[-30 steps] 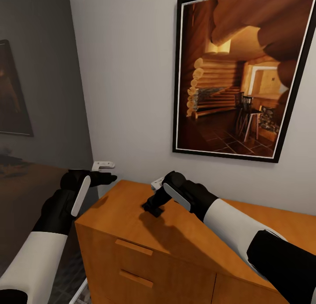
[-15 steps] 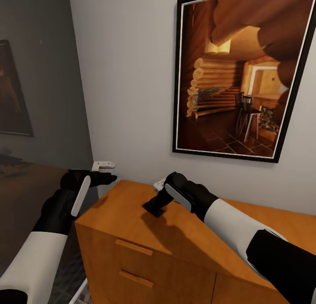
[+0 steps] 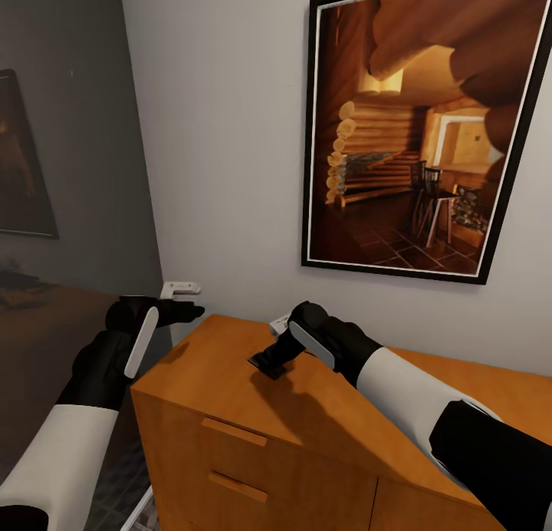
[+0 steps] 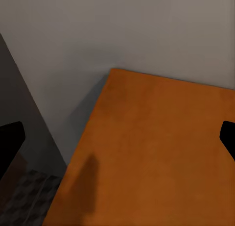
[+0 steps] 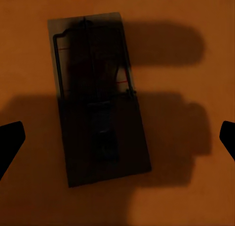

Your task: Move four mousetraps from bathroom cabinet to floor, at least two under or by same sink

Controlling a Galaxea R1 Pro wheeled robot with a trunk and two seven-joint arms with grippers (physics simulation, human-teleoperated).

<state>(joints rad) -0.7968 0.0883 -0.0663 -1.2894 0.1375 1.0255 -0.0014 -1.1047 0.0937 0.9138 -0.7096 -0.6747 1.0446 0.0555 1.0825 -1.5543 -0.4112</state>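
Movement over the last second is slight: my right gripper (image 5: 117,138), fingers spread wide, has crept along the orange-brown wooden cabinet (image 3: 230,370) top, hovering over a flat brown wooden mousetrap (image 5: 98,96). Grasp comes next, I judge. Left gripper (image 4: 117,138) stays wide, empty.

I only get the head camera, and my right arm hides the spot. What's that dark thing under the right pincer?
Observer: The right wrist view shows a mousetrap lying flat on the cabinet top, in the arm's shadow.
Operator: Am I holding it?
Observer: No. The right pincer is open, with one fingertip far out on each side and neither touching the mousetrap.
Operator: What about my left pincer?
Observer: The left wrist view shows the left pincer open too, facing a corner of the cabinet top.
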